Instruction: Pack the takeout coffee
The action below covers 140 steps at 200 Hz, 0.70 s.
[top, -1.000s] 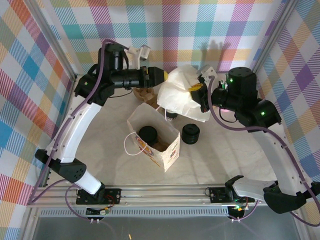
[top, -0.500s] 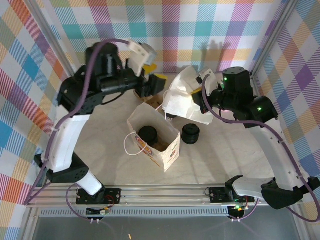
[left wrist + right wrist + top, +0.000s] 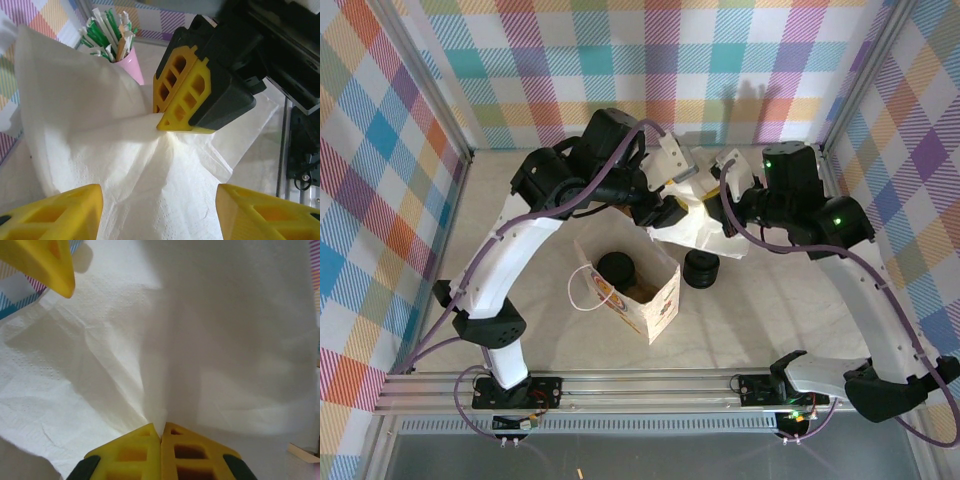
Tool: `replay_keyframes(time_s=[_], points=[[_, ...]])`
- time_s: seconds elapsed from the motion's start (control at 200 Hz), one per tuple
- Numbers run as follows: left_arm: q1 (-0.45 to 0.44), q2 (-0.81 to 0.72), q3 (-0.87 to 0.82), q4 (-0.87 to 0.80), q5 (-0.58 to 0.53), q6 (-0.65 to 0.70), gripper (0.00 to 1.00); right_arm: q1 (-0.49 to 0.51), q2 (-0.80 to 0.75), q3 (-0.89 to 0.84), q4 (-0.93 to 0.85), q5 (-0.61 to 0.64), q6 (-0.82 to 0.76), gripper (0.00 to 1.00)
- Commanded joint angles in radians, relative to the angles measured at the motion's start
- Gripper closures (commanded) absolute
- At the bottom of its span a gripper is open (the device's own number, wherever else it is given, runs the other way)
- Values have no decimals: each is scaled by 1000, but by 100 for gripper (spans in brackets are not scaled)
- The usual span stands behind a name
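Okay, we see a thin white paper napkin, soft, faintly embossed and creased, hanging in folds. The right gripper, with ribbed yellow plastic fingers on a black body, is clamped tight on the napkin's pinched edge, jaws meeting with no gap. The left gripper sits just in front of it, its yellow fingers spread wide and holding nothing. The sheet hangs between them, and we can't tell if either left pad touches the paper.

From overhead, the takeout coffee stands inside an open cream paper bag with a string handle and a printed side. We see its round black plastic lid; the bag hides the cup walls. A squat ribbed stack of black lids sits on the table just right of the bag. A pink cup of green and white wrapped straws pokes up behind the napkin, its lower body covered. From above, the left fingertips are hard to make out against the napkin.
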Motion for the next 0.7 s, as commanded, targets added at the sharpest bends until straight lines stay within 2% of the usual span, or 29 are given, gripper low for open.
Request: replay_keyframes(time_s=[0.0,0.195,0.325,0.42,0.695], points=[[-6,-18,19,-34,43,38,39,-2,-30,3,-14,-55,-45,100],[-9,-32,16,-11,65,32,38,-3,-33,-7,-20,-34,-15,100],[-9,-116,-73,38,17,48,39,-9,-27,4,-21,-31,9,100],[-13,-165,-139,92,17,80,38,-9,-25,8,-27,-69,4,100],[-87,-108,-67,70,46,166,29,-10,6,50,-65,-193,22,100]])
